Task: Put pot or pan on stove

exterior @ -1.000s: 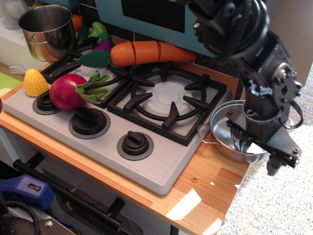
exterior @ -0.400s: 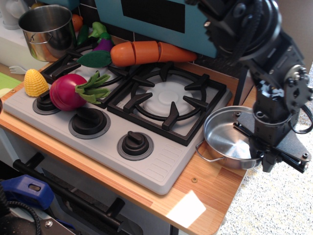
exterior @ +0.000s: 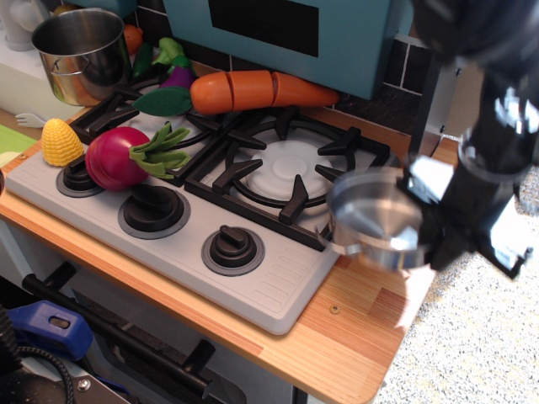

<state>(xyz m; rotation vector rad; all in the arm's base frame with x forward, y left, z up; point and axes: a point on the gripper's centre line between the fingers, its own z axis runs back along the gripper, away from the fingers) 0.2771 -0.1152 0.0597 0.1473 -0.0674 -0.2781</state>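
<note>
The shallow steel pot (exterior: 375, 217) is lifted off the wooden counter and hangs, blurred by motion, at the right edge of the light grey stove (exterior: 160, 240). My gripper (exterior: 431, 225) is shut on the pot's right rim, with the black arm rising up at the right. A wire loop handle sticks out at the pot's front left. The right burner grate (exterior: 290, 172) lies bare just left of the pot.
A toy radish (exterior: 118, 157) and corn (exterior: 61, 141) lie on the left burner area, a toy carrot (exterior: 253, 91) and eggplant at the stove's back. A taller steel pot (exterior: 80, 52) stands at the back left. The counter's right edge (exterior: 396, 337) drops off.
The pot has been lifted from the counter and carried left and up toward the stove's right burner. The arm has swung up with it.
</note>
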